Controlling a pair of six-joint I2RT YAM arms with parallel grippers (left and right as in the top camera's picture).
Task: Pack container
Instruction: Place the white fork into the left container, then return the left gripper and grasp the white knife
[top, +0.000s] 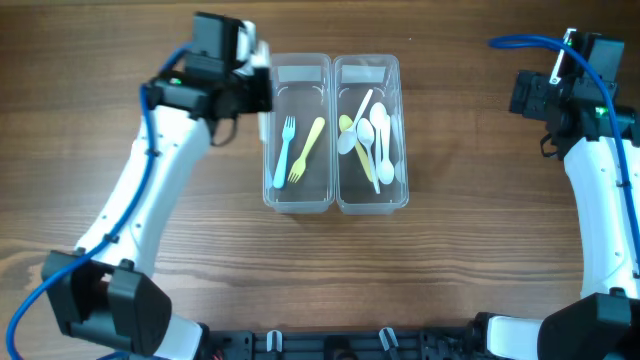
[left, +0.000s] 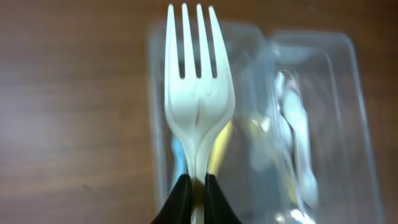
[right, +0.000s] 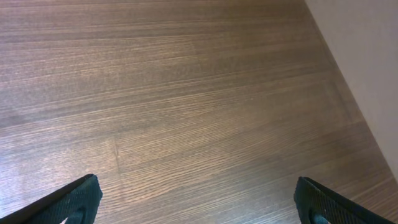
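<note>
Wood surface (top: 450, 280), two clear containers side by side at its middle, long walls touching or nearly so.

Left container (top: 297, 195): a blue fork (top: 282, 152) and a yellow fork (top: 307, 150) lie lengthwise on the floor, close together, the blue one's tines toward the far end, the yellow one's toward the near end.

Right container (top: 400, 130): a loose heap of spoons (top: 375, 140), mostly white, at least one yellow-green, handles crossing. An exact count is not possible.

Left end effector (left: 198, 186): dark fingers (left: 180, 202) pressed together on the neck of a white fork (left: 198, 106), pinching it. Tines point away from the wrist. From overhead this arm sits at the far-left corner of the left container. In the wrist view the fork hangs above that container's outer long wall, with the containers blurred beneath it. I cannot tell how high it is above the rim. The fork is off the surface and not in either container.

Right end effector (right: 196, 186): fingers (right: 81, 199) spread wide at the frame's bottom corners, with bare wood between them. Overhead shows the arm at the far right edge, well apart from both containers.
</note>
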